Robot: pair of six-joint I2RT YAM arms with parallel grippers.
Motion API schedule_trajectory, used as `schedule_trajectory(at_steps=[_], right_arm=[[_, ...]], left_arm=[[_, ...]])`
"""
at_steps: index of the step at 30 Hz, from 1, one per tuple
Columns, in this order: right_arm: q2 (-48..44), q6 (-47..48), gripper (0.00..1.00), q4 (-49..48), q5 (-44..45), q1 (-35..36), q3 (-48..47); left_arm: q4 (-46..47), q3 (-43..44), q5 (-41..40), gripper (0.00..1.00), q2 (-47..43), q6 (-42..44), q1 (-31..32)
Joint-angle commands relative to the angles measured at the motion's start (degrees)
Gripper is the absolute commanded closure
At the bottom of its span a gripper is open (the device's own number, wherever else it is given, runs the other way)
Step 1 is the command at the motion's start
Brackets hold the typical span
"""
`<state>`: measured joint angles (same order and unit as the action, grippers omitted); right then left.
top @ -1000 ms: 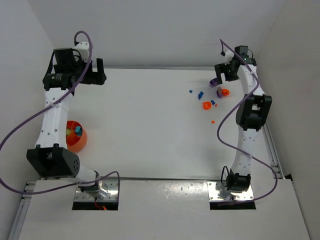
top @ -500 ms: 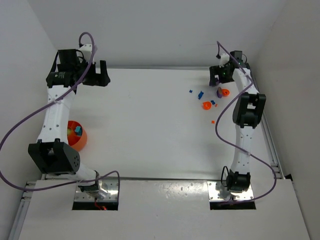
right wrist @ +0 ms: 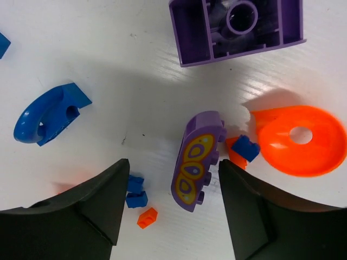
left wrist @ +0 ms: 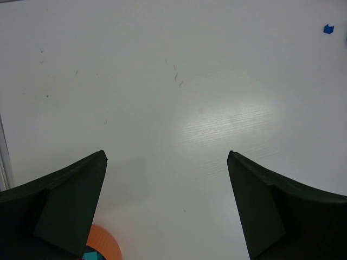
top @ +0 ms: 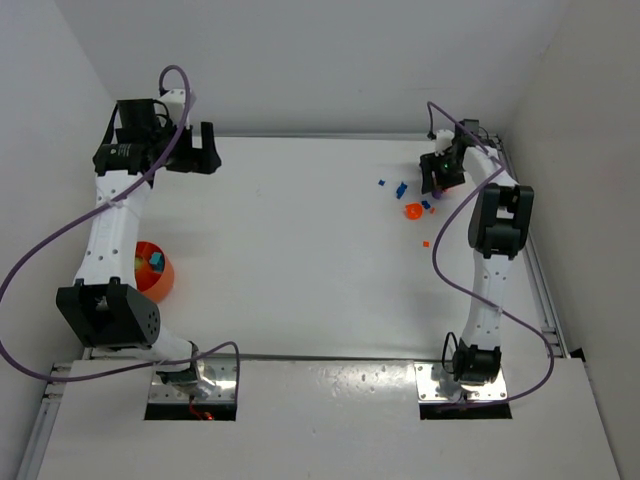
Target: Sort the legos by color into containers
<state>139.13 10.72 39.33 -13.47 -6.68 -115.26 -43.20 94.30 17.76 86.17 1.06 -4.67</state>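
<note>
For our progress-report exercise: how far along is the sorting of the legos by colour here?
Done: a few pieces, cyan and yellow, lie in the orange bowl. In hand: nothing yet; the right gripper straddles the purple printed piece, jaws open. The left gripper is open, empty. Left: the blue arch, purple brick, orange disc, small bits.

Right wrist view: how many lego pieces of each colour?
Purple legos: 2
Blue legos: 4, the small adjoining pair taken as one
Orange legos: 4
Total: 10
</note>
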Motion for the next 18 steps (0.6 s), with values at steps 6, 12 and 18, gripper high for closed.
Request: schedule_trajectory(at_steps=[6,12,18], right_arm=[[-2.82,1.75,0.51,-2.07,0.99,-0.35,-1.10],[-4.30,4.56,0.66,-0.84,0.99,-0.35,2.58],[-14.13,11.68,0.84,-0.31,-7.15,0.86,10.92]], left_arm=[[1.45,-0.79,-0.62,0.00,-2.06,-0.27,0.80],[1.97,-3.68,-1.67,0.00,-3.73,-0.27,0.80],[3.21,-8.95,9.11,0.00,-7.77,-1.41,0.80]])
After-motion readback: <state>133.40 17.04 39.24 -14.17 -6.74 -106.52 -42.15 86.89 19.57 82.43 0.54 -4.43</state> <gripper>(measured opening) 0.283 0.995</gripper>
